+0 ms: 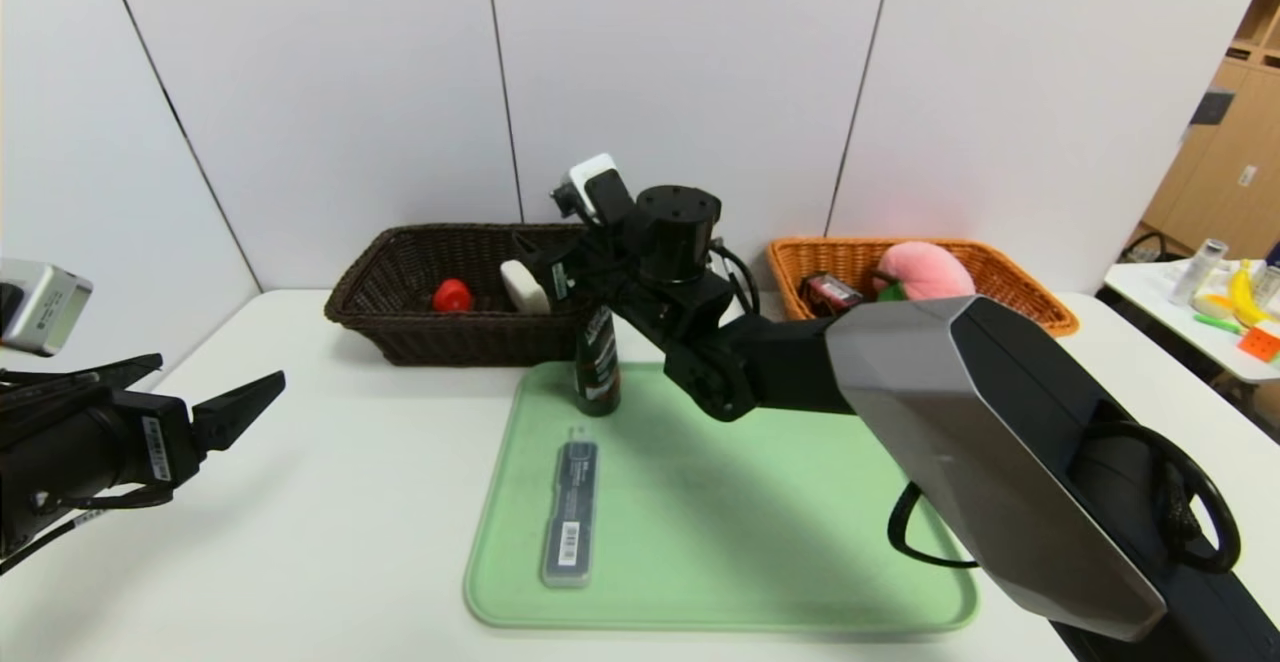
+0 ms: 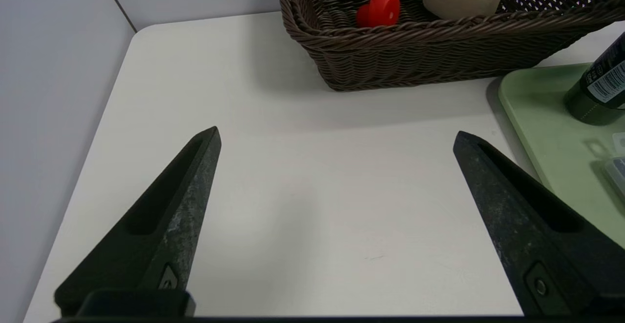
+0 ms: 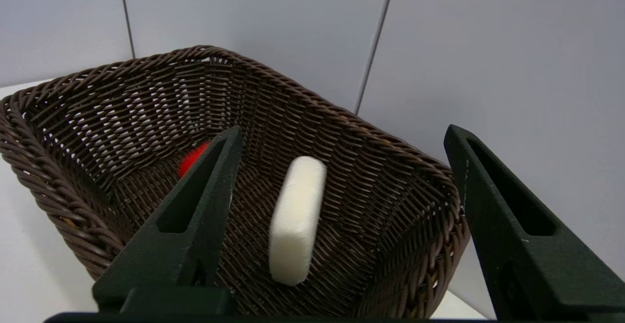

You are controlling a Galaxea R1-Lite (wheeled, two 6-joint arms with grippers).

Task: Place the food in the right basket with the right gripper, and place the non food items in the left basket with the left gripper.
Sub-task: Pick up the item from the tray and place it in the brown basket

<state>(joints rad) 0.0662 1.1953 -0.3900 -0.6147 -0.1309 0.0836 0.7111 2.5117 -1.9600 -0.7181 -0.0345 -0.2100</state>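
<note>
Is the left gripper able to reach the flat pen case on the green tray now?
Probably yes. The left gripper hangs over bare table with its jaws wide open, and nothing stands between it and the pen case on the tray. The right gripper is over the brown basket.

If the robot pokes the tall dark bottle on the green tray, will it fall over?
Probably. The bottle stands upright, tall and narrow on a small base, so a push near its top would likely tip it. Being round, it might then roll across the tray.
</note>
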